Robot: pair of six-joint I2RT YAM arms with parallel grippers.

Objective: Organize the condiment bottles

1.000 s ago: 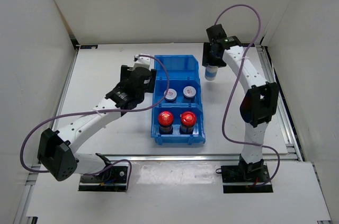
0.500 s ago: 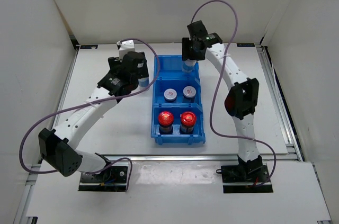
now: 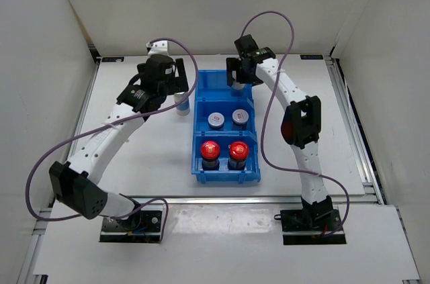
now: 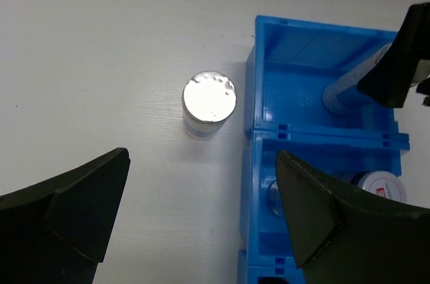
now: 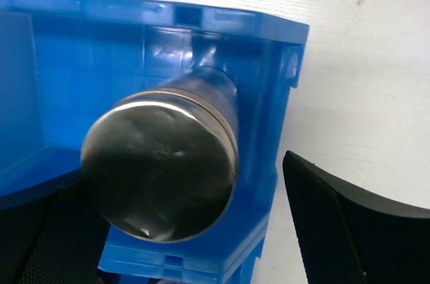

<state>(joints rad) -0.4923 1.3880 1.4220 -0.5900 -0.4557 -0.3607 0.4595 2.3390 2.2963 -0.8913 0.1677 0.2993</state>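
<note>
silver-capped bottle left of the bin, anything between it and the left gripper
Nothing visible. The silver-capped bottle stands alone on the table, just ahead of the open left gripper. Only the blue bin has its outer wall close beside the bottle, which may crowd one finger.

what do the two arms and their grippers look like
The left arm and right arm both have white links with black joints, and each is mounted on black base plates. A thin purple cable loops loosely along each arm. The left gripper and right gripper have broad, dark, wedge-shaped fingers with a matte finish.
</note>
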